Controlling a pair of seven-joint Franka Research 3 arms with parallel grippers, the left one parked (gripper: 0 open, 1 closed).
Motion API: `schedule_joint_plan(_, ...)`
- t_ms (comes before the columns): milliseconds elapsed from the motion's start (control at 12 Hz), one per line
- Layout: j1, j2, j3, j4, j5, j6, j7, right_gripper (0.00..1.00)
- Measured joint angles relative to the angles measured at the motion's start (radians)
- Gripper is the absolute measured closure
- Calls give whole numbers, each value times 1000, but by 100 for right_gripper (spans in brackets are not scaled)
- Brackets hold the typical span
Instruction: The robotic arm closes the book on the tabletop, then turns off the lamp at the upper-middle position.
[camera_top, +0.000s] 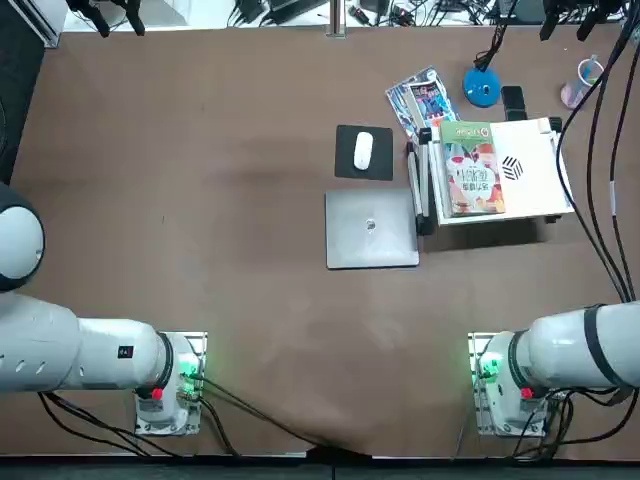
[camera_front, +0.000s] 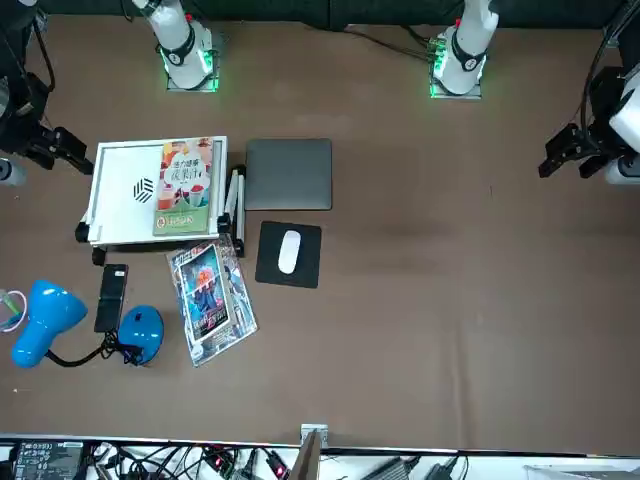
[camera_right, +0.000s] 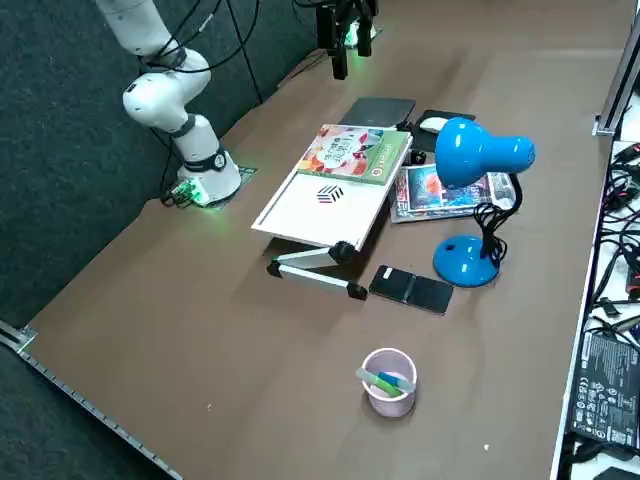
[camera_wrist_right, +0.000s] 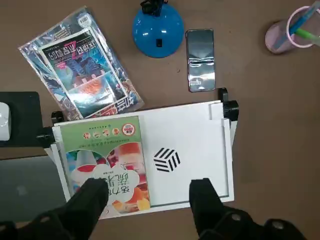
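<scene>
1. Right gripper (camera_wrist_right: 147, 185): raised above the near edge of the white stand (camera_wrist_right: 187, 145), fingers wide apart, holding nothing.
2. Book (camera_wrist_right: 112, 162): closed along the stand's left edge, beneath and ahead of one finger.
3. Lamp (camera_top: 482, 87): beyond the stand's far edge.

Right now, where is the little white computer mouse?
In the top view, the white mouse sits on the black mouse pad, just beyond the closed grey laptop and left of the white stand.
</scene>
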Motion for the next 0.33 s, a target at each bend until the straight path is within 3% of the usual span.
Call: schedule_joint_plan(333, -1, 4, 0, 1, 1, 0, 0, 0)
